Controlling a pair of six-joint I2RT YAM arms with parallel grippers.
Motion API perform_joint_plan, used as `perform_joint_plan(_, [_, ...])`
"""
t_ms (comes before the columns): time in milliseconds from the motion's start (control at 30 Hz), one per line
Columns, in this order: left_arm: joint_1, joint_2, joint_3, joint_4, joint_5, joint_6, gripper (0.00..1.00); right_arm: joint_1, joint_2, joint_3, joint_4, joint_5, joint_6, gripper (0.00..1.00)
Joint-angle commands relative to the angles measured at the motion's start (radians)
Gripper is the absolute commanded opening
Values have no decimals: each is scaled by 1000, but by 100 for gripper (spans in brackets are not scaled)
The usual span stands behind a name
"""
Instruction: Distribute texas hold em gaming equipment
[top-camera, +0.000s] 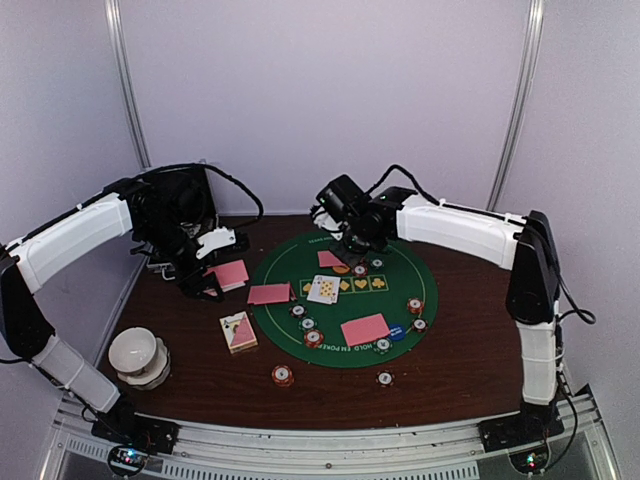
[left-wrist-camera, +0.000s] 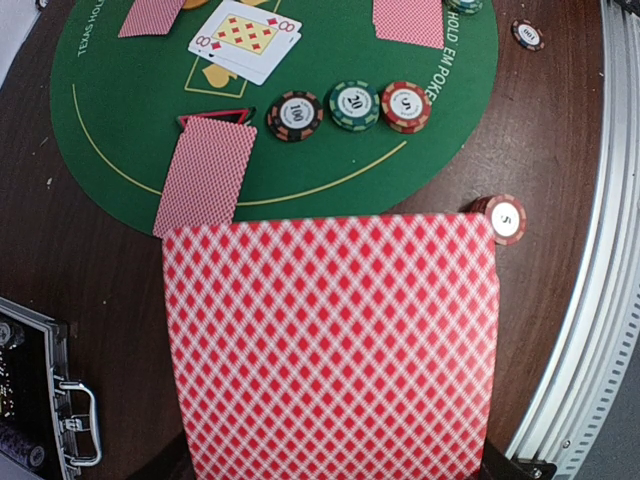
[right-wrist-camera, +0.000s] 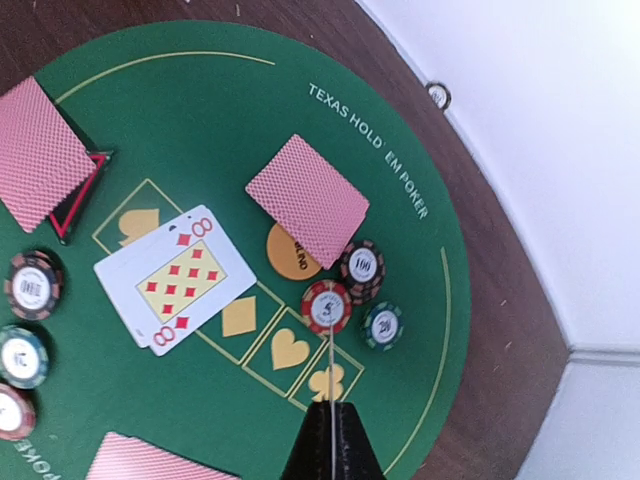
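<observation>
- Where the table (top-camera: 470, 385) is nearest, a white bowl (top-camera: 137, 355) is being shown at the left, and a red chip (top-camera: 283, 375) and a pale chip (top-camera: 385, 378) are being shown on bare wood, well apart.
- On the green mat (right-wrist-camera: 200, 100) beyond, three chips (left-wrist-camera: 355, 105) in a row, a blue disc (top-camera: 397, 332) and an eight of diamonds (right-wrist-camera: 175, 280) are being displayed.
- A pink-backed card (left-wrist-camera: 330, 350) is being gripped by the left gripper (top-camera: 208, 287) at the mat's left edge, a finger being shown in front of the card.
- Farther off, the right gripper (right-wrist-camera: 332, 412) is being held over the mat's far side, fingers pressed together; an orange disc (right-wrist-camera: 288, 258) is being half covered there by a far card (right-wrist-camera: 305, 200).
- At the far left, the black case (top-camera: 180, 205) is being shown.
</observation>
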Motion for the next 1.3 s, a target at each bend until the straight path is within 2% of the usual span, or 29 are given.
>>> perform_joint_plan(0, [7, -9, 0, 24, 5, -1, 0, 50, 62, -75, 213, 259, -284, 0])
perform_joint_plan(167, [7, -12, 2, 23, 3, -2, 0, 89, 152, -93, 293, 311, -410, 0])
perform_joint_plan(567, [7, -14, -2, 23, 5, -2, 0, 136, 209, -167, 359, 303, -441, 2])
perform_joint_plan(600, [7, -14, -1, 23, 7, -1, 0, 138, 207, -169, 356, 300, -438, 10])
perform_joint_plan(700, [7, -15, -4, 23, 7, -1, 0, 143, 198, -183, 349, 292, -434, 44])
perform_joint_plan(833, [7, -20, -8, 24, 8, -1, 0, 146, 169, -213, 348, 282, -414, 64])
perform_joint_plan(1000, [7, -20, -3, 23, 12, -3, 0, 146, 105, -236, 371, 302, -373, 77])
perform_joint_plan(1167, [7, -22, -2, 23, 16, -3, 0, 145, 8, -244, 393, 323, -295, 97])
perform_joint_plan(1267, [7, -24, -2, 20, 18, -3, 0, 141, -42, -228, 384, 340, -203, 100])
